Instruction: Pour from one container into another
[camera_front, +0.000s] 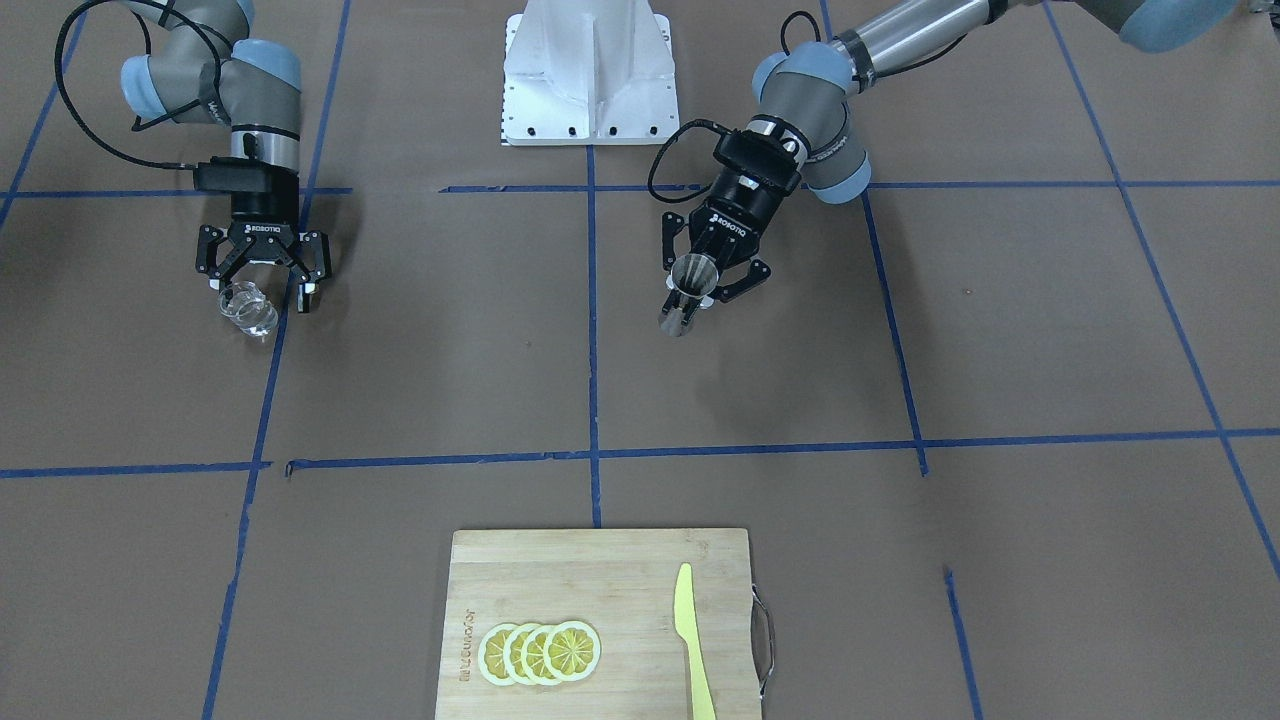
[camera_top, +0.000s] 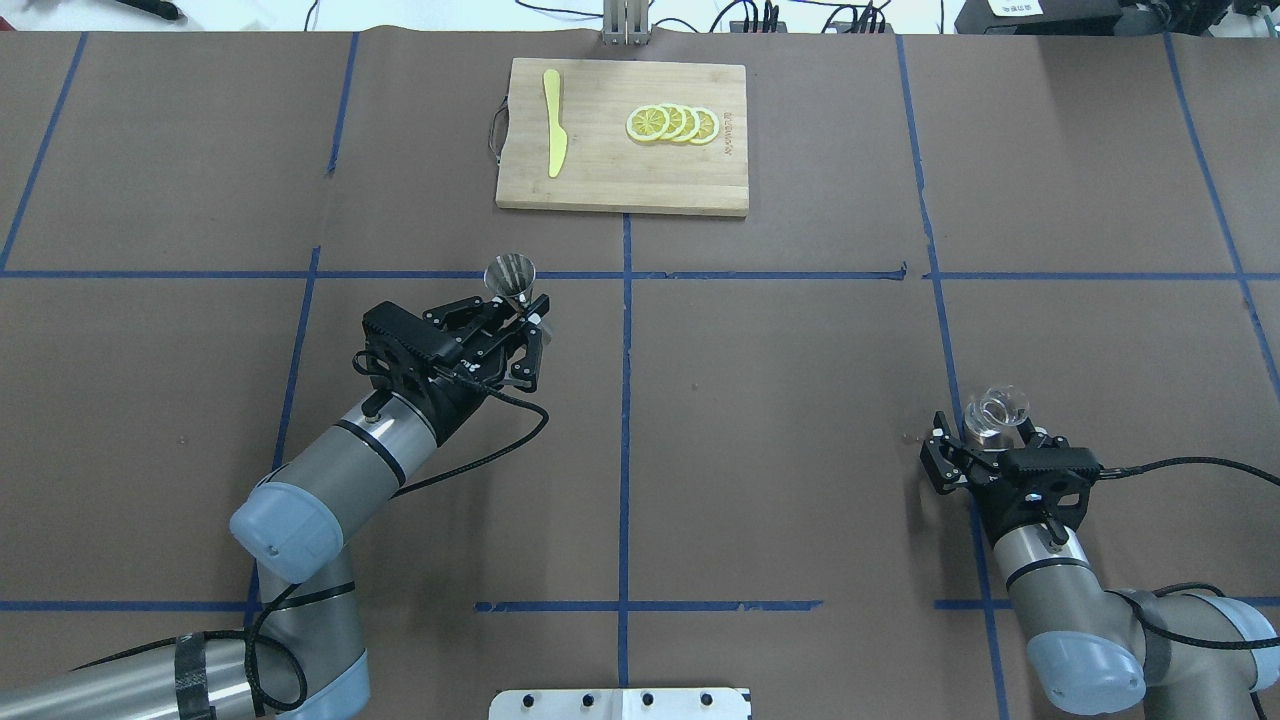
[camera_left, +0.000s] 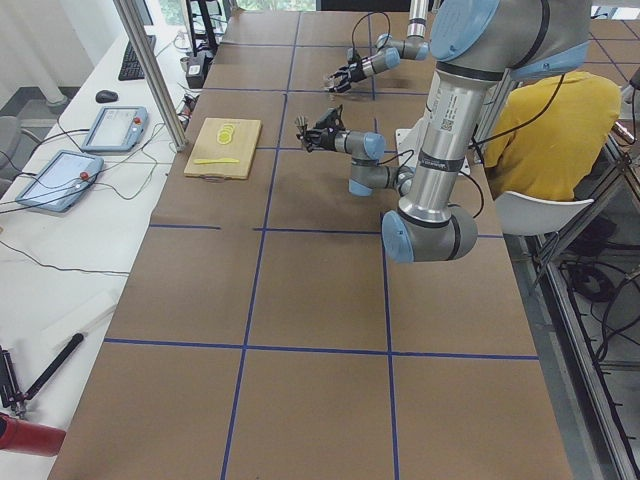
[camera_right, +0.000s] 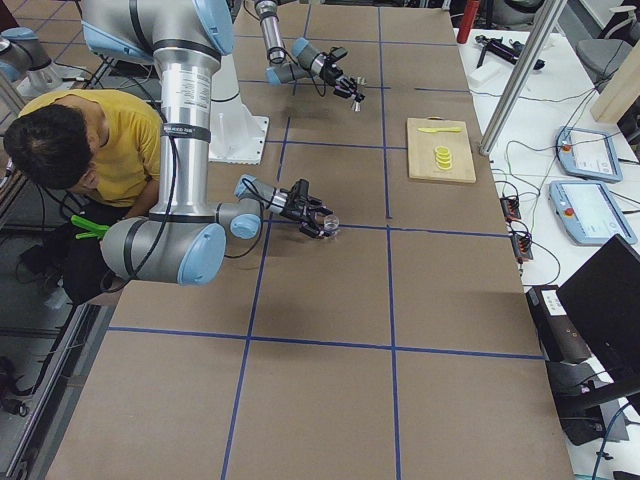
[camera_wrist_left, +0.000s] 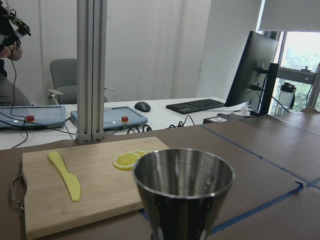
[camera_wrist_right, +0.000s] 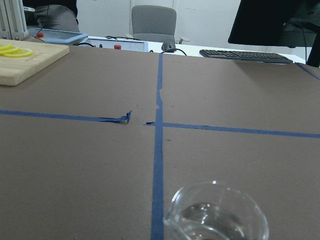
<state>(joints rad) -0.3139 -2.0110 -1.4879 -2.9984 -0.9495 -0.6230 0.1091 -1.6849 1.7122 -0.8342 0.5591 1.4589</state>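
A steel measuring cup (camera_front: 688, 280) with a flared rim is held at its narrow waist by my left gripper (camera_front: 692, 298), which is shut on it. The same cup (camera_top: 510, 273) points towards the cutting board in the overhead view and its empty-looking mouth (camera_wrist_left: 183, 172) fills the left wrist view. A small clear glass beaker (camera_front: 248, 308) with a little clear liquid stands on the table. My right gripper (camera_front: 260, 290) hovers right at it, fingers spread wide on either side and apart from the glass. The beaker (camera_wrist_right: 215, 217) sits at the bottom of the right wrist view.
A bamboo cutting board (camera_top: 600, 185) lies at the far table edge with several lemon slices (camera_top: 672, 123) and a yellow plastic knife (camera_top: 553, 135). Blue tape lines grid the brown table. A person in yellow (camera_right: 95, 140) sits beside the robot base.
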